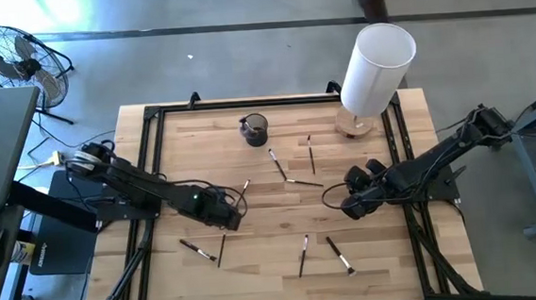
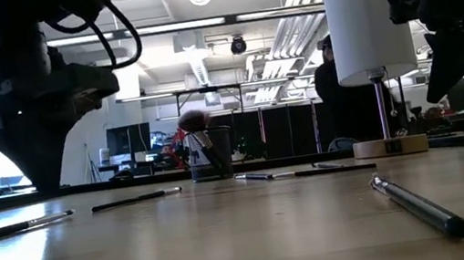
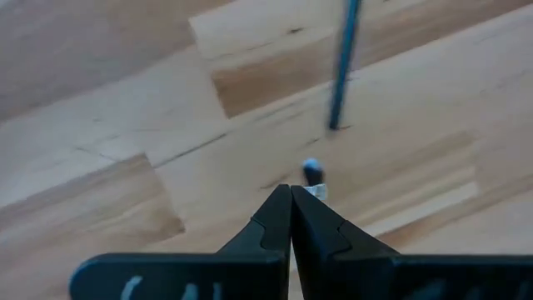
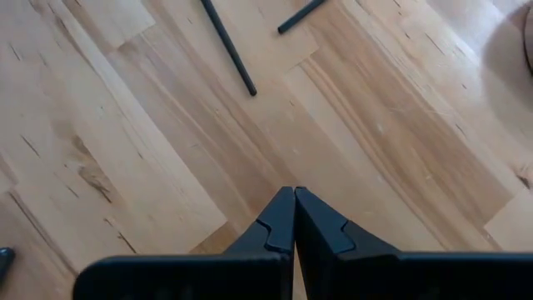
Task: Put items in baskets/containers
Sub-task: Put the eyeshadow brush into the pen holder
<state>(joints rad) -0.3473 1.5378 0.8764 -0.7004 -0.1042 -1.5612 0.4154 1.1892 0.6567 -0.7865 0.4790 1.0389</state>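
My left gripper [image 3: 291, 193] is pinched shut just short of a brush [image 3: 342, 62] tip; overhead shows the cup [image 1: 254, 129] well beyond. Right gripper [image 4: 295, 197] closed, empty.

Scattered brushes lie between both arms; the white cylinder [image 1: 373, 69] blocks the far right corner.

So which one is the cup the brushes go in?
Find the tall white cylinder at the table's far edge. To its left along that edge stands a small black mesh cup, with a reddish brush head poking out. It is the only small, dark, see-through container.
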